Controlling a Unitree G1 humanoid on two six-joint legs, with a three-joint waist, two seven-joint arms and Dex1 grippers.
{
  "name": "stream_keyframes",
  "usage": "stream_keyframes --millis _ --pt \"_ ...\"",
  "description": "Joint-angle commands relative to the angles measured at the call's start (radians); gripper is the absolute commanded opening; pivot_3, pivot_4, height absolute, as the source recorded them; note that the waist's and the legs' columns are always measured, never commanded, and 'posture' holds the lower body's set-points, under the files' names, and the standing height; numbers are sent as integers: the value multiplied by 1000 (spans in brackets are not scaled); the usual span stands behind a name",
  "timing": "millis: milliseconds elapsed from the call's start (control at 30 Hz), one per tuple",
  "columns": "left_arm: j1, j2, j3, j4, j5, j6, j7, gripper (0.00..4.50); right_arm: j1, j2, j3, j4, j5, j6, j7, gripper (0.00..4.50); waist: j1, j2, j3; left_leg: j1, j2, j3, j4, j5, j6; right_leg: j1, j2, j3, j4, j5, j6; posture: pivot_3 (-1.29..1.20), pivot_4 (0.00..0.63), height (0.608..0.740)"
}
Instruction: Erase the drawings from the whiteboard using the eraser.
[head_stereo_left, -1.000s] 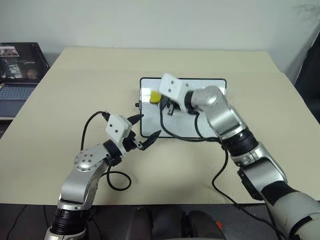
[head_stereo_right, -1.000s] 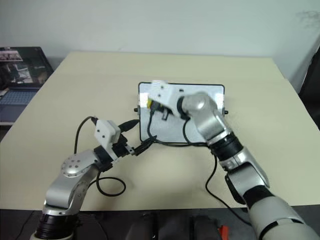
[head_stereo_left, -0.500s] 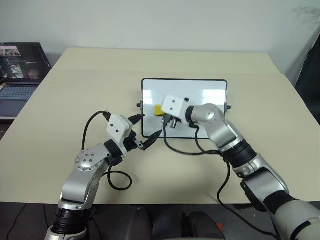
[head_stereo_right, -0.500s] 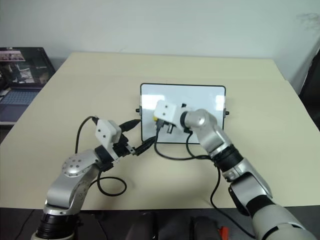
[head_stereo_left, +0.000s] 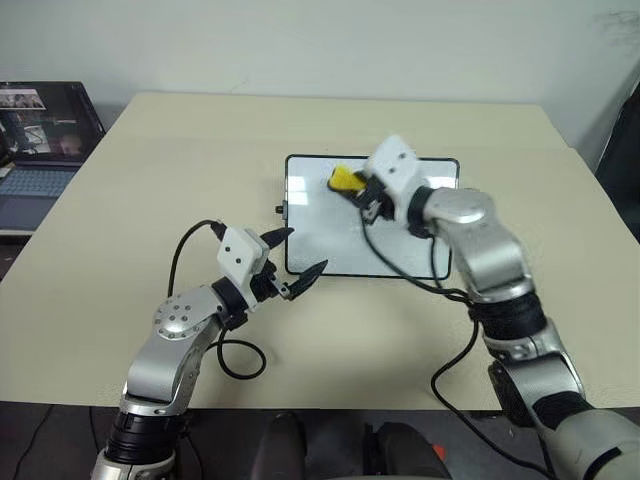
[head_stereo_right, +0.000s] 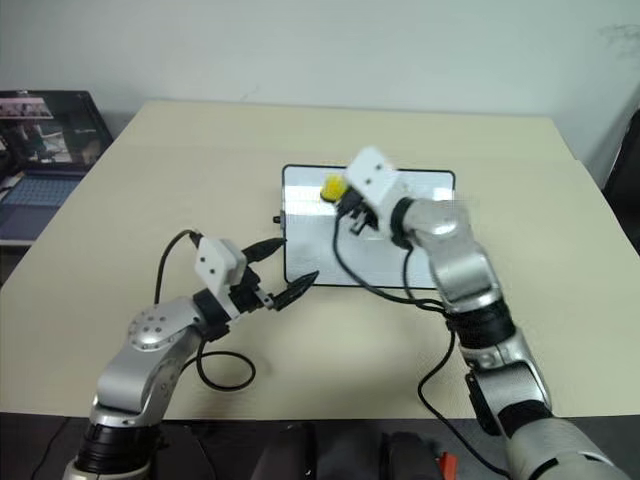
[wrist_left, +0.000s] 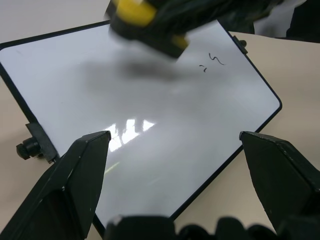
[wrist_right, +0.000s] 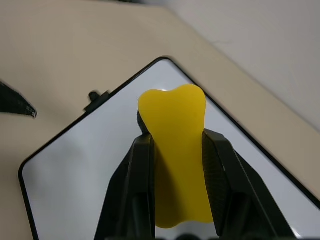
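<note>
The whiteboard (head_stereo_left: 325, 235) lies flat at the middle of the tan table. My right gripper (head_stereo_left: 352, 186) hovers over its far edge, shut on the yellow eraser (head_stereo_left: 345, 179), whose dark underside faces the board. In the right wrist view the eraser (wrist_right: 175, 145) sits squeezed between both black fingers (wrist_right: 136, 185). A few thin black strokes of the drawings (wrist_left: 212, 62) show near one corner of the board in the left wrist view. My left gripper (head_stereo_left: 303, 251) is open at the board's near left corner, raised above it, holding nothing.
An open laptop (head_stereo_left: 38, 130) stands off the table's left side. Black cables (head_stereo_left: 225, 350) loop from both wrists over the table and the board's near edge. Small black knobs (head_stereo_left: 278, 210) stick out of the board's short sides.
My right gripper carried the eraser from the board's left-middle part up and to the right, to the far edge. The left arm stayed where it was.
</note>
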Motion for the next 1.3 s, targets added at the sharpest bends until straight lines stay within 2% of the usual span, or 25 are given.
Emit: stream_keyframes --millis 33,133,267,367,533,700,833,933,1100,1233,1300 --pt "-17 -9 6 -14 -1 -32 1 4500 140 -28 -102 -240 66 73 -33 976 0 0 0 0 0 0 0 0 0 0 0 0 -1 0 0 0 150 740" --pt "-23 -15 2 1 4 -47 -5 4500 357 -55 -175 -407 132 74 -22 976 4 0 0 0 0 0 -1 -1 -1 2 0 -1 -5 0 0 0 150 740" --pt "-44 -26 -6 25 6 -63 -7 4500 595 14 -243 -519 173 -37 -105 976 -6 0 0 0 -1 2 0 -1 -1 2 1 0 -5 0 0 0 150 740" --pt "-57 -40 -12 37 9 -71 -4 4500 693 48 -230 -491 156 -165 -154 976 -11 0 0 1 0 1 0 -1 -1 2 3 0 -4 0 1 0 150 740" --pt "-63 -50 -26 35 5 -72 -10 4500 792 41 -184 -427 129 -313 -189 976 -9 0 0 1 0 2 0 -1 -1 3 6 0 -3 -1 4 0 150 740" --pt "-73 -44 -29 44 -2 -76 -35 4500 889 -17 -171 -410 107 -274 -215 976 -3 0 0 1 0 2 0 -1 -1 3 6 1 -4 -1 3 0 150 740" --pt "-76 -41 -17 43 -21 -70 -50 4500 871 -26 -196 -450 160 -257 -221 976 -4 0 0 1 0 2 1 -1 -1 3 7 0 -3 0 1 0 150 740" --pt "-80 -32 -15 49 -16 -70 -60 4500 805 -65 -189 -490 181 -172 -217 976 -7 0 0 1 0 2 1 -1 -1 3 7 1 -2 0 1 0 150 740" --pt "-93 -25 -25 59 -7 -76 -72 4500 544 -159 -176 -437 187 25 -235 976 -6 1 0 1 0 2 3 -1 -1 3 7 1 0 0 1 0 150 740" --pt "-94 -25 -33 63 -3 -82 -77 4500 330 -198 -121 -307 157 91 -249 976 -3 0 0 1 0 2 3 -1 0 2 7 1 1 0 1 0 150 740" --pt "-94 -24 -37 63 0 -84 -79 4500 271 -204 -100 -260 144 104 -259 976 -4 0 0 1 0 3 3 -1 0 2 7 1 1 0 1 0 150 740"
